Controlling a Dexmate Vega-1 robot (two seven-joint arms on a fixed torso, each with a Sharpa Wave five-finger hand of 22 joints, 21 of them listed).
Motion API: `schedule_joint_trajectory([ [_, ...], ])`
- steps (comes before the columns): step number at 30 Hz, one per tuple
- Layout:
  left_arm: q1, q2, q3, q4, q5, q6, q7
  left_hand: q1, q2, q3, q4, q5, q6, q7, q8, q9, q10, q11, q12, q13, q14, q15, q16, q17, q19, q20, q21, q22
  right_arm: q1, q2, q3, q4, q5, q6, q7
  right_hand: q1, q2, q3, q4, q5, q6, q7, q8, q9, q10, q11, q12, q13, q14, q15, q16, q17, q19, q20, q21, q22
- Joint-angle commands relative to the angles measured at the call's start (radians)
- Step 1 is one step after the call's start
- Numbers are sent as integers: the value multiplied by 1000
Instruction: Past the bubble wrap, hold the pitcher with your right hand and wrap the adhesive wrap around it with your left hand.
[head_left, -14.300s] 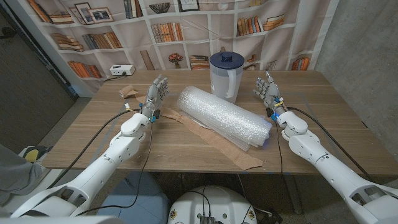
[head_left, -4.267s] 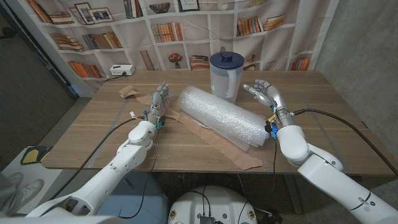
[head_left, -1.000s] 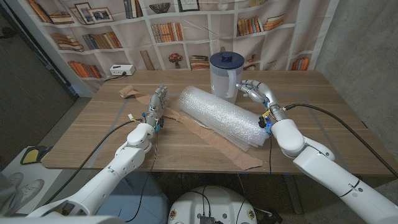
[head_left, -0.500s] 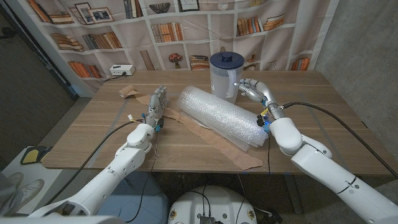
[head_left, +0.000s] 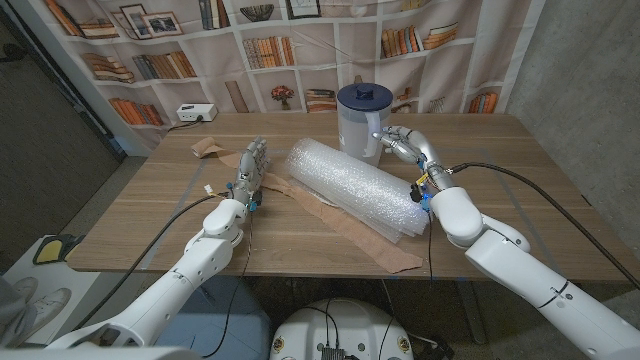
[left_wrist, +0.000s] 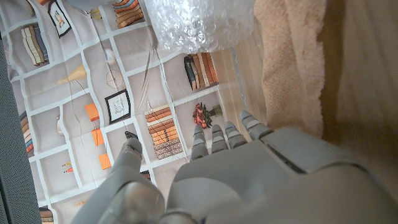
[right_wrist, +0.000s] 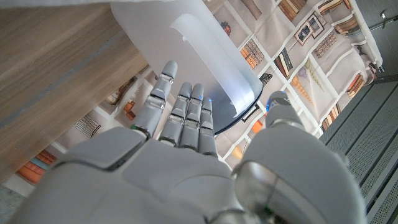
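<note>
The translucent pitcher (head_left: 358, 125) with a dark blue lid stands upright at the back of the table, behind the roll of bubble wrap (head_left: 360, 186). My right hand (head_left: 402, 144) is beside the pitcher's right side, fingers apart and reaching toward it, holding nothing. In the right wrist view the fingers (right_wrist: 186, 112) are close to the pitcher wall (right_wrist: 205, 59); whether they touch it I cannot tell. The brown adhesive wrap (head_left: 352, 232) lies as a long strip under the bubble wrap. My left hand (head_left: 251, 167) stands open by the strip's left end (left_wrist: 292, 62), next to the bubble wrap (left_wrist: 199, 22).
A crumpled brown piece (head_left: 210, 147) lies at the back left, and a small white device (head_left: 197, 113) sits at the table's (head_left: 150, 215) far left edge. A bookshelf-printed backdrop hangs behind. The bubble wrap roll lies between my two hands.
My right hand has moved left and a little nearer the front, closing in on the pitcher's side. The left hand, pitcher and wraps have stayed in place.
</note>
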Motion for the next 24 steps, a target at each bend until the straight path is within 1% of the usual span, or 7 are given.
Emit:
schedule_joint_trajectory([
  [1, 9, 3, -4, -9, -3, -5, 2, -1, 9, -2, -2, 4, 10, 1, 2, 3, 11, 1, 5, 4, -2, 7, 4, 4, 4, -1, -1, 5, 9, 3, -11, 6, -4, 10, 4, 6, 2, -4, -1, -5, 19, -2, 2, 5, 15, -7, 12, 5, 0, -8, -1, 4, 1, -6, 1, 5],
  [2, 10, 3, -4, -10, -3, -5, 2, -1, 9, -2, -2, 4, 11, 2, 2, 3, 11, 0, 5, 4, -2, 7, 4, 4, 4, -1, -1, 5, 9, 2, -11, 6, -6, 9, 3, 6, 2, -5, -1, -5, 29, -5, 4, 6, 22, -6, 17, 6, 0, -15, -2, 6, 1, -6, 0, 5],
  [8, 16, 5, -5, -17, -4, -5, 5, -1, 10, -2, -2, 4, 10, 2, 2, 3, 10, 0, 4, 4, -2, 7, 4, 4, 5, -2, -1, 5, 12, 2, -15, 7, -8, 8, 7, 8, 5, -7, -1, -5, 42, -11, 7, 7, 35, -11, 26, 9, 12, -24, 3, 9, 5, -12, 1, 6],
  [9, 19, 6, -6, -20, -4, -5, 6, -1, 10, -2, -2, 4, 10, 2, 1, 3, 10, -1, 4, 4, -2, 7, 4, 4, 4, -2, -1, 5, 12, 4, -16, 8, -5, 7, 9, 8, 4, -8, -1, -5, 45, -16, 7, 7, 36, -13, 27, 10, 12, -24, 3, 9, 6, -12, 1, 6],
  [13, 25, 10, -9, -26, -4, -4, 8, -1, 10, -2, -3, 4, 10, 1, 1, 3, 11, -1, 5, 4, -2, 7, 4, 4, 5, -1, -2, 5, 15, 6, -18, 12, 4, 10, 17, 9, 4, -9, -1, -5, 47, -21, 7, 8, 38, -14, 29, 11, 14, -24, 4, 10, 7, -14, 1, 6],
  [20, 32, 16, -12, -34, -5, -4, 8, 0, 10, -2, -3, 4, 10, 2, 1, 3, 11, -1, 5, 4, -2, 7, 4, 4, 4, -1, -2, 5, 26, 10, -24, 23, 14, 19, 28, 12, 3, -11, -2, -5, 47, -21, 5, 10, 31, -15, 30, 14, 9, -20, 2, 12, 8, -14, 1, 6],
  [24, 37, 19, -15, -39, -7, -5, 8, 0, 10, -2, -3, 4, 10, 1, 1, 3, 11, -2, 5, 4, -1, 7, 5, 4, 4, -1, -2, 5, 32, 11, -25, 27, 23, 23, 36, 13, 4, -12, -2, -5, 47, -30, 4, 11, 21, -17, 28, 16, 2, -18, -1, 14, 0, -13, -3, 6],
])
